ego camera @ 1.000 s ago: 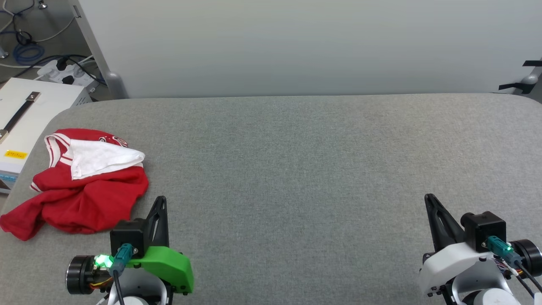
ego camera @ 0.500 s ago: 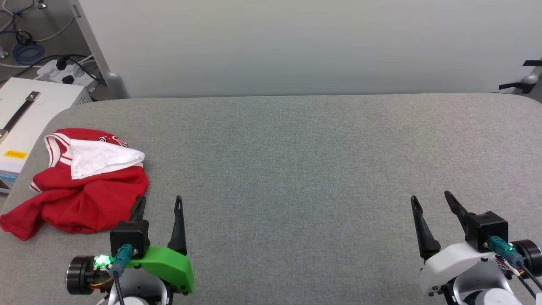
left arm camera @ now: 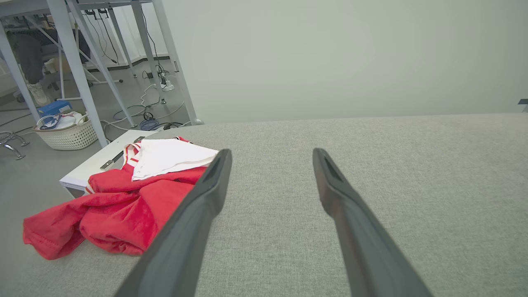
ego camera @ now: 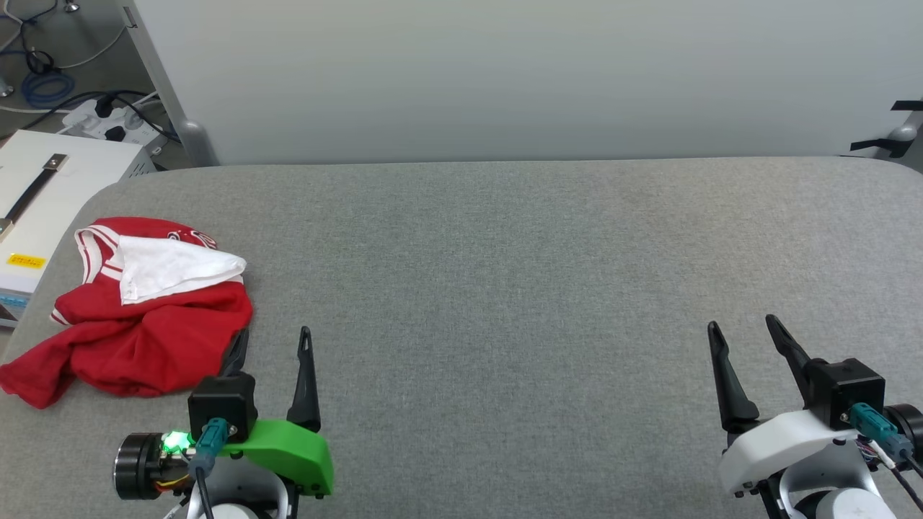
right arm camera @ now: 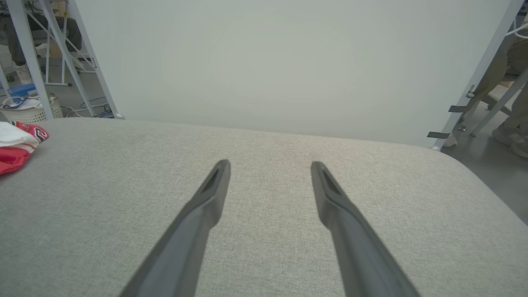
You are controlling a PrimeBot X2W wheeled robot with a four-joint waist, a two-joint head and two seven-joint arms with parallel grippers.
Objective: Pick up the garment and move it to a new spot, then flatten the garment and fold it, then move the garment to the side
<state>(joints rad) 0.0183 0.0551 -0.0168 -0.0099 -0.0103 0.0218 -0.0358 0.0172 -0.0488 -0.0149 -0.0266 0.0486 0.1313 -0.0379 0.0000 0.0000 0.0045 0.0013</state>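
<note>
Lying crumpled at the left end of the counter (ego camera: 505,252), the jersey T-shirt (ego camera: 144,331) runs diagonally from near-left to far-right, with its striped neckline farthest. The left gripper (ego camera: 273,333) sits just beside it, fingers apart. The right gripper (ego camera: 743,321) is well apart from it, fingers also spread.

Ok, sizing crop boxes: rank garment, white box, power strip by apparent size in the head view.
1. Garment
2. White box, cut off at the edge
3. Power strip, farthest away

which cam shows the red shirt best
The head view: it shows nearly the whole crumpled garment from above. The left wrist view sees it low, partly behind the left gripper. The right wrist view catches a cropped piece at its left edge.
</note>
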